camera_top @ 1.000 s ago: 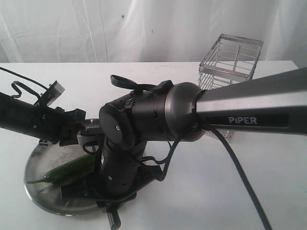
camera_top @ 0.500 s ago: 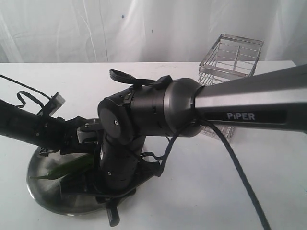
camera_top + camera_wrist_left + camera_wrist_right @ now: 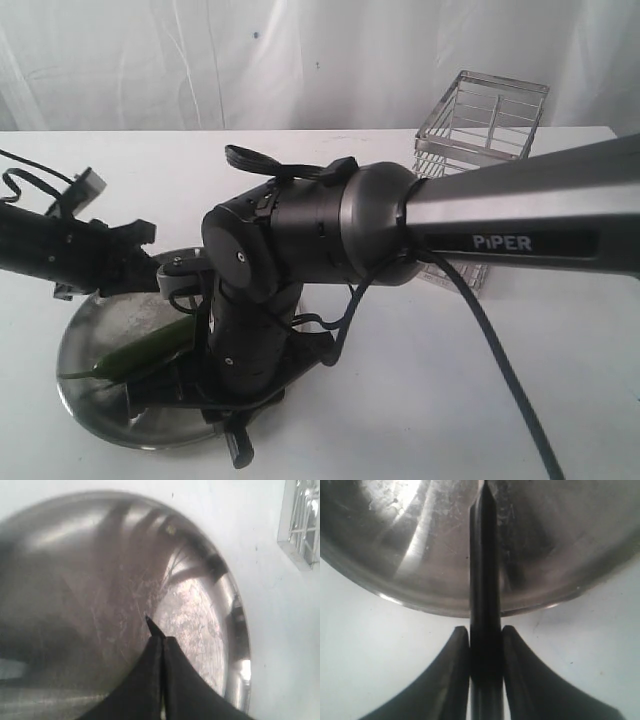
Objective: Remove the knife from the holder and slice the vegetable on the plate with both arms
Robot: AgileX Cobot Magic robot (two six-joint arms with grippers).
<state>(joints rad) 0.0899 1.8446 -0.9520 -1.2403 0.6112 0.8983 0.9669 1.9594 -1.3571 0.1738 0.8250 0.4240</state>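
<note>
So, the white table (image 3: 560,400) has loads of bare room on the right. The right arm (image 3: 520,215) reaches across to the plate (image 3: 75,395) on the left, and the holder (image 3: 480,130) stands well apart, back right. The left gripper (image 3: 159,642) is pinched closed on nothing over the plate. The right gripper (image 3: 485,630) clamps the knife (image 3: 485,580), with the blade crossing the rim. The vegetable (image 3: 150,350) lies on the plate

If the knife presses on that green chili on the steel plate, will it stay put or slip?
The slender green chili pepper looks rounded and glossy, so it will probably roll. The round shallow stainless steel plate looks smooth, so it may also slide.
</note>
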